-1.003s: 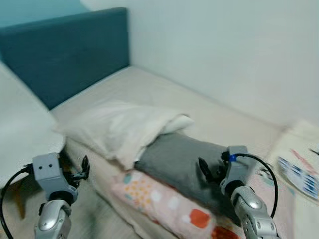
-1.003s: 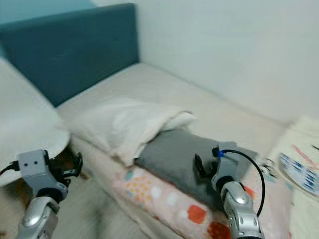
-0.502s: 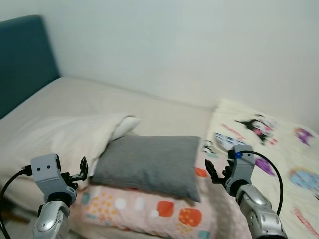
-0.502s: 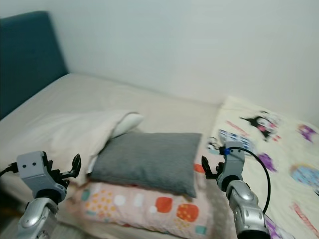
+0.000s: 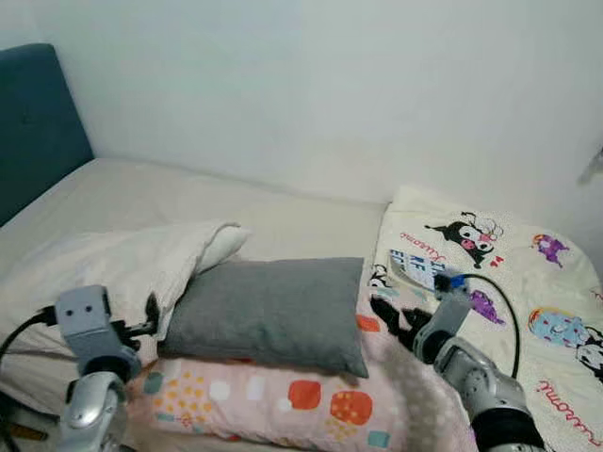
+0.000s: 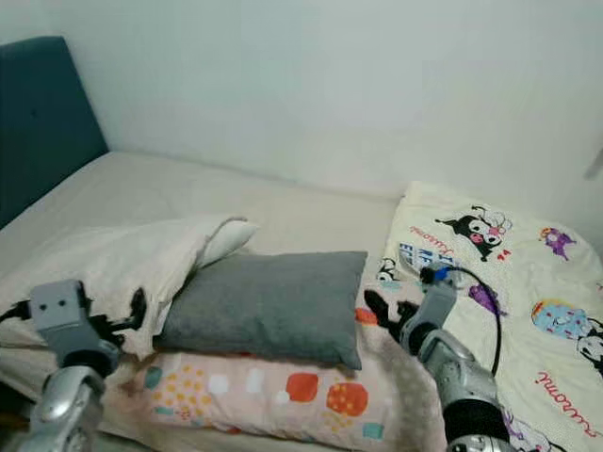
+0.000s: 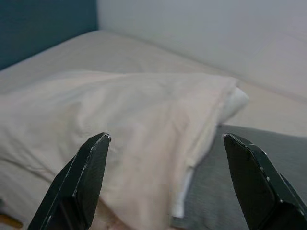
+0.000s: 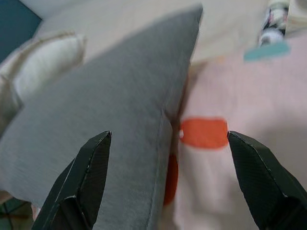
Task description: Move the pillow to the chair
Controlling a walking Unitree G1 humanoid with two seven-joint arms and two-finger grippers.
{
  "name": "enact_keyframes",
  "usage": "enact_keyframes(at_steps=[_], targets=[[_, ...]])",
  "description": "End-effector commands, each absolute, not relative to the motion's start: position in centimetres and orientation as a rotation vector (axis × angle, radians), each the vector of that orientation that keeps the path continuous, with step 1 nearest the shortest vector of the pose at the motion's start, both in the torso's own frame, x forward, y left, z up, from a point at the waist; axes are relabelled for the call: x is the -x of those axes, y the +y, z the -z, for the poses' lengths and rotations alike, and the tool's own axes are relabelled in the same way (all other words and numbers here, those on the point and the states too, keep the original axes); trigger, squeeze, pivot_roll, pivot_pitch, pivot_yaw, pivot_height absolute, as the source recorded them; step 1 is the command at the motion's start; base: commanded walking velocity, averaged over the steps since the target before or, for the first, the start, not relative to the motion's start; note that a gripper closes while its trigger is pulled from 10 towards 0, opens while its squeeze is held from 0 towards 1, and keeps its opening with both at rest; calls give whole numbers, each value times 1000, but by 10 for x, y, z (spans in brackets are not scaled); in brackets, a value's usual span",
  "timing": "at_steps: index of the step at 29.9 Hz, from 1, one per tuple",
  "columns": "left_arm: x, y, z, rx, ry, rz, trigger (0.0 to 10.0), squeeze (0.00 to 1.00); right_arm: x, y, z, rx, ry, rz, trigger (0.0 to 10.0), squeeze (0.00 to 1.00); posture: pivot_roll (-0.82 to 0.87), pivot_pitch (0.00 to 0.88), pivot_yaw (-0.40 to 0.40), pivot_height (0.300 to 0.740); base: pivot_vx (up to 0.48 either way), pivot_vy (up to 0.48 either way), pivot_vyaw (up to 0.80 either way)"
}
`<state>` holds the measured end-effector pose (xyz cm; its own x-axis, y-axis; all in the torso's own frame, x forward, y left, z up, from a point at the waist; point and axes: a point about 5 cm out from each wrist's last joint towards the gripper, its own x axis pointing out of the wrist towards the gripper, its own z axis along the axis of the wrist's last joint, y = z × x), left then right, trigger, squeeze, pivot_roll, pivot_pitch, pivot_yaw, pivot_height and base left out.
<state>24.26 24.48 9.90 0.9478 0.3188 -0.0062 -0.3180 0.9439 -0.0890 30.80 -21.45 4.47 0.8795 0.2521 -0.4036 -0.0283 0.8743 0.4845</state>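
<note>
Close up — gray pillow (image 8: 110, 120) seam (blurred)

home bedroom, pretty obvious | bed (image 5: 188, 198) against a plain white wall (image 5: 330, 85) | teal headboard (image 5: 33, 122) far left | stacked pillows near | cartoon-print blanket (image 5: 490, 254) on the right

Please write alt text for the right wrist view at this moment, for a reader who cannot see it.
The right claw is open, its two black fingers spread on either side of the near edge of a grey pillow. The grey pillow lies on a pink pillow with orange patches, and a cream pillow sits beyond it, blurred.
</note>
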Motion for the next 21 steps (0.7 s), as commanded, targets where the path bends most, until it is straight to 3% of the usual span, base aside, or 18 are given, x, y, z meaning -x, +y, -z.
enact_keyframes(at_steps=[1, 6, 11, 18, 21], targets=[[-243, 248, -100, 64, -4, -327, 10000, 0, -310, -216, -44, -495, 472, -130, 10000, 0, 37, 0, -24, 740, 0, 0, 0], [-238, 262, -111, 29, -30, -357, 10000, 0, -316, -214, -35, -516, 508, -69, 10000, 0, 56, 0, -18, 740, 0, 0, 0], [-230, 269, -118, -3, -39, -368, 10000, 0, -318, -202, -34, -651, 504, -99, 10000, 0, 76, 2, -20, 740, 0, 0, 0], [-215, 279, -130, -65, -36, -364, 10000, 0, -320, -183, -34, -881, 501, -170, 10000, 0, 105, 100, -1, 740, 0, 0, 0], [-211, 282, -134, -93, -29, -351, 10000, 0, -321, -175, -33, -892, 525, -197, 10000, 0, 112, 122, 4, 740, 0, 0, 0]])
